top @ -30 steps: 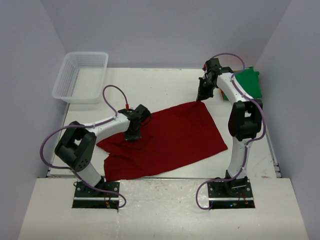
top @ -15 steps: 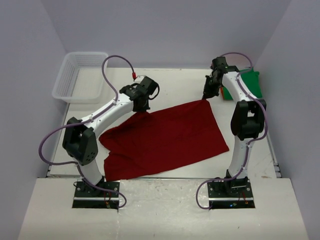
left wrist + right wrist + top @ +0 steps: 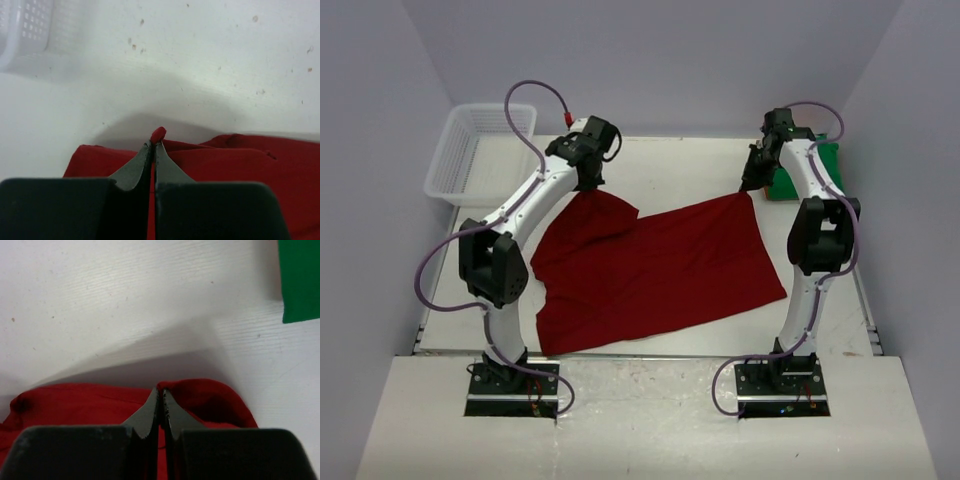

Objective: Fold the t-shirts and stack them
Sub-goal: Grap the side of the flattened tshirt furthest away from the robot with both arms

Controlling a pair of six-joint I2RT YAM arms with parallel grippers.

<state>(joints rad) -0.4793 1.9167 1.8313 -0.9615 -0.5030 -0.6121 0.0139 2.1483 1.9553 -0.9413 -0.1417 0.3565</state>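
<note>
Top external view: the dark red t-shirt point(image 3: 660, 265) sprawls mid-worktop, its far corners lifted. Within a second the left gripper point(image 3: 582, 187), fingers pinched on one corner, has carried it toward the far edge, near the white basket point(image 3: 470, 160). The right gripper point(image 3: 748, 190), likewise clamped on cloth, has edged toward the green t-shirt point(image 3: 815, 165) in the far right corner. The shirt looks nearly spread; folding has not begun.
</note>
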